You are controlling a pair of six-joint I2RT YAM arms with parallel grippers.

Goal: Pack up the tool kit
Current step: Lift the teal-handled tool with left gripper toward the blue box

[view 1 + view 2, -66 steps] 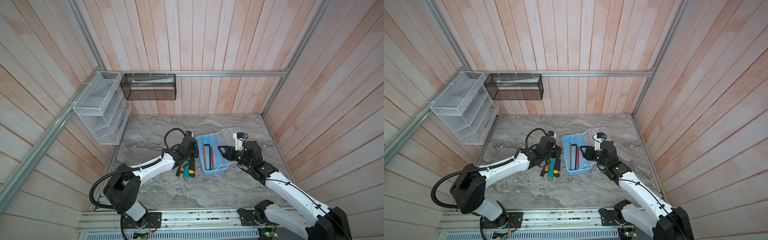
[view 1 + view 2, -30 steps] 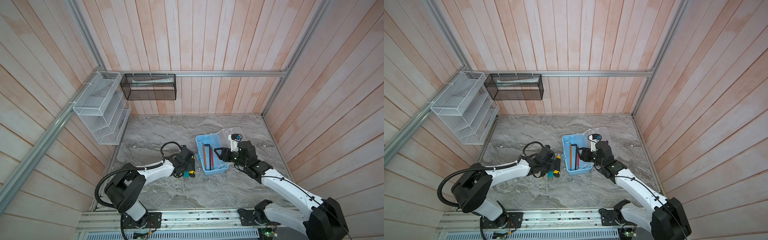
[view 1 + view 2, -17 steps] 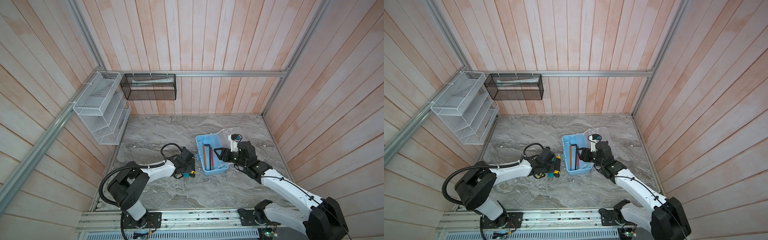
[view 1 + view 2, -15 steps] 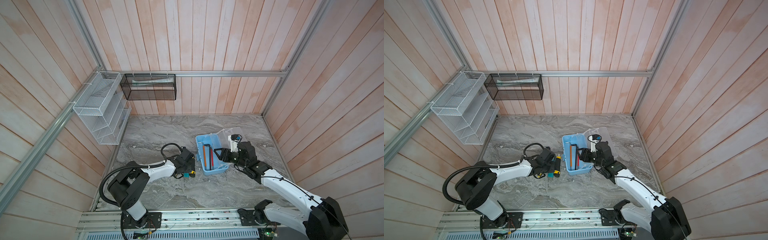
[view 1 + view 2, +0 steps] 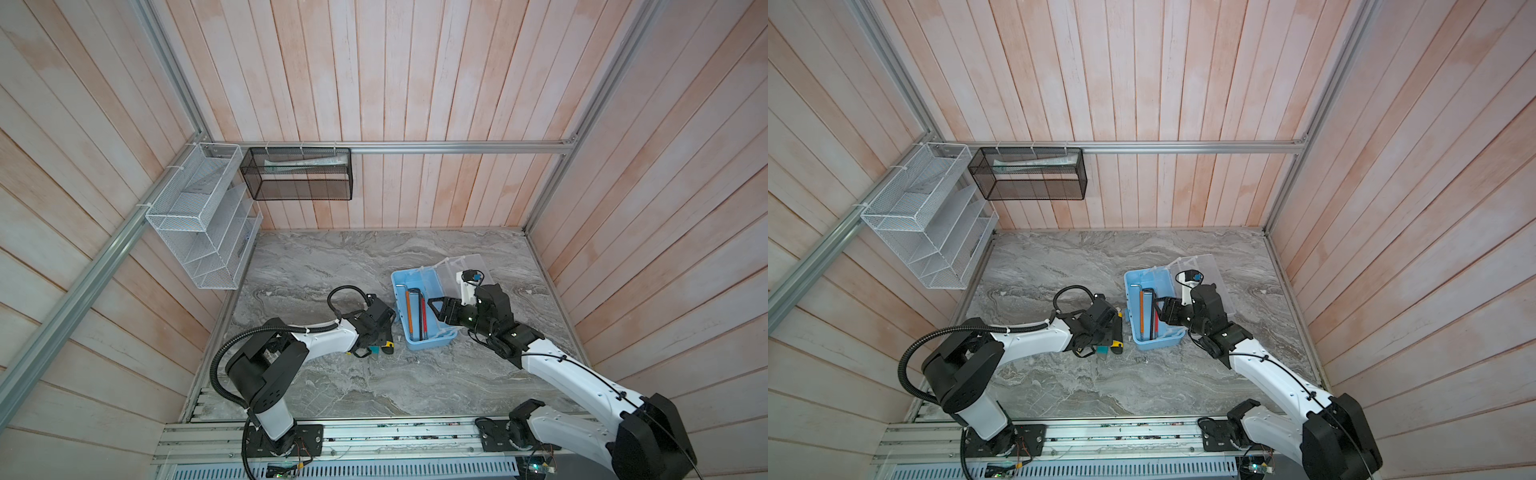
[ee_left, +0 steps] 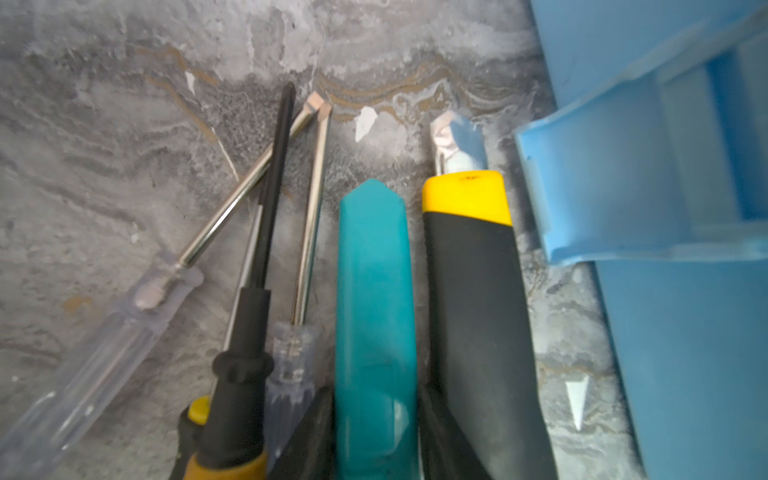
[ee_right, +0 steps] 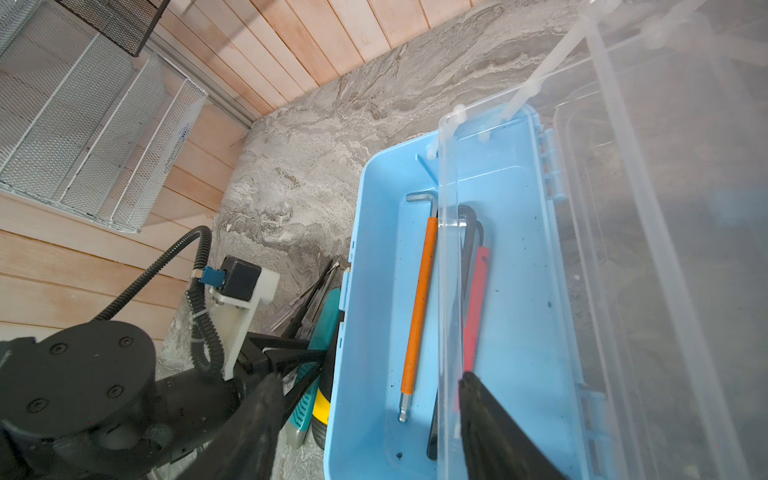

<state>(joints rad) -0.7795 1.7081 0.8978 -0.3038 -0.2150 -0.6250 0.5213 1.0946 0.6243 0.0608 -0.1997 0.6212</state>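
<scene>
The tool kit [image 5: 398, 286] [image 5: 1130, 291] is a light-blue case on the marble table, and its clear lid [image 5: 467, 270] [image 7: 623, 208] is tilted up. In the case lie an orange hex key [image 7: 419, 299], a red one [image 7: 478, 291] and a black one. Left of the case lie a teal tool [image 6: 374, 270], a black-and-yellow tool [image 6: 473, 291] and screwdrivers [image 6: 270, 187]. My left gripper [image 6: 374, 395] [image 5: 376, 332] sits low over them, its fingers close on either side of the teal tool, which lies flat. My right gripper [image 7: 369, 377] [image 5: 435, 306] is open above the case, and the lid's free edge runs between its fingers.
A white wire-mesh rack [image 5: 203, 232] hangs on the left wall. A black mesh basket [image 5: 299, 174] hangs on the back wall. Wooden walls close in the table on three sides. The case's blue latch [image 6: 602, 187] juts out beside the black-and-yellow tool.
My left gripper has come down from above the tools onto them, and its jaws have widened around the teal tool. The right gripper has moved slightly closer over the case.
</scene>
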